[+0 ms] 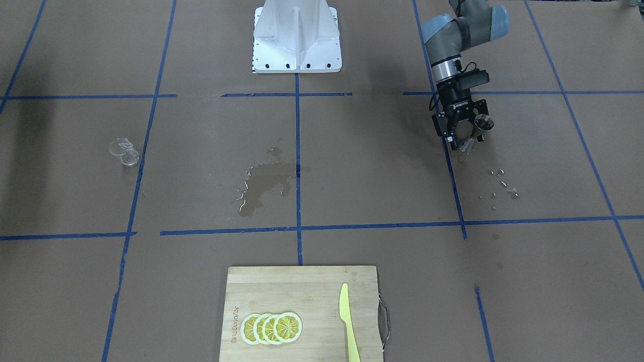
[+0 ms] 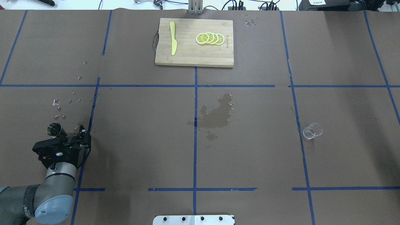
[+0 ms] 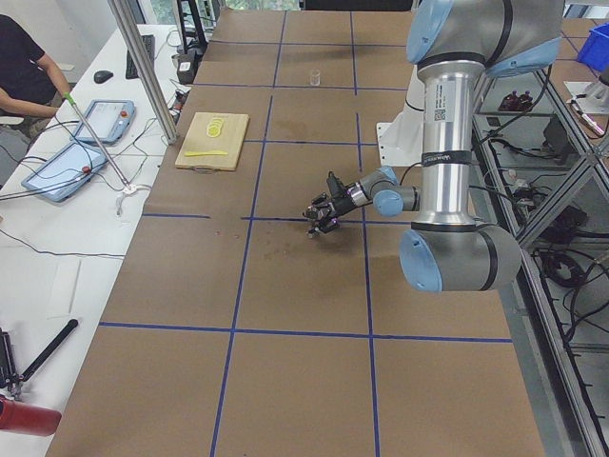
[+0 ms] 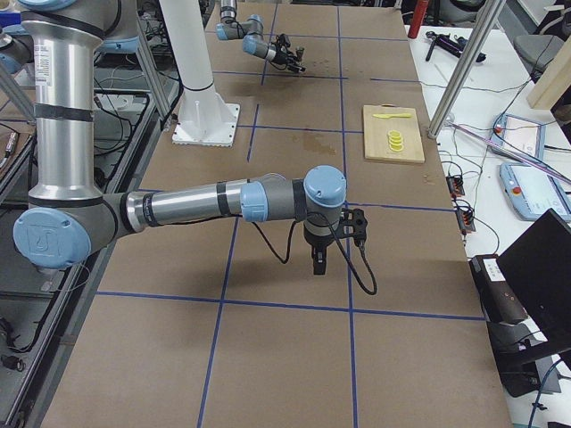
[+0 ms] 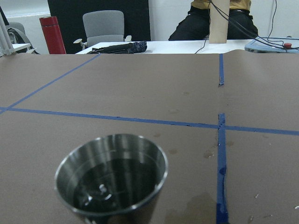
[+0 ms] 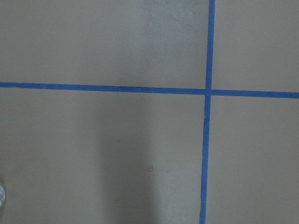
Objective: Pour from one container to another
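The metal jigger (image 2: 54,129) is at the table's left side, standing on the surface, with my left gripper (image 2: 72,135) closing around its waist. In the front view the jigger (image 1: 484,122) stands upright between the left gripper's fingers. The left wrist view looks into the jigger's upper cone (image 5: 112,179), which holds dark liquid. Far across the table on the right side stands the clear cup (image 2: 312,130), also seen as the cup (image 1: 124,152) in the front view. My right gripper (image 4: 318,263) shows only in the exterior right view, hanging above the table; I cannot tell its state.
A wooden cutting board (image 2: 187,57) with lemon slices (image 2: 210,38) and a yellow knife (image 2: 172,42) lies at the far middle edge. A wet patch (image 2: 217,115) darkens the table's centre, and water drops (image 2: 62,106) lie near the jigger. A person sits beyond the table's far edge.
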You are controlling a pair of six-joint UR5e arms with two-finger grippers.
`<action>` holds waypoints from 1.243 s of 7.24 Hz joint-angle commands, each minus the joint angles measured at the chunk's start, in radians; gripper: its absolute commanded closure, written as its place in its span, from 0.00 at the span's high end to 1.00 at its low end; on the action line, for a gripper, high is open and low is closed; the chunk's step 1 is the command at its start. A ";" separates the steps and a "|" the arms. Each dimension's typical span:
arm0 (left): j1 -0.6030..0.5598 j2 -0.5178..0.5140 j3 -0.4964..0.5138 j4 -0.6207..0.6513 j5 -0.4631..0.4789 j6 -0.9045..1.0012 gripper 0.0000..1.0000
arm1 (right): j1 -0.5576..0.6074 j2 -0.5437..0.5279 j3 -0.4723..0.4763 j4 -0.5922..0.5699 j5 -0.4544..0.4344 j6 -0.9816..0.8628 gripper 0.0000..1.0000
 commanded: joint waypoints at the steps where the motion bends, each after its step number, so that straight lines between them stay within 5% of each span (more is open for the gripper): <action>1: -0.007 0.016 -0.003 0.000 0.000 0.000 0.79 | 0.000 0.000 0.001 0.000 0.000 -0.001 1.00; 5: -0.007 0.016 -0.009 0.000 0.002 -0.001 0.47 | 0.000 -0.001 -0.002 0.000 0.000 0.001 1.00; 9: -0.007 0.019 -0.007 -0.002 0.009 -0.014 0.33 | -0.002 -0.001 -0.003 -0.002 0.000 0.001 1.00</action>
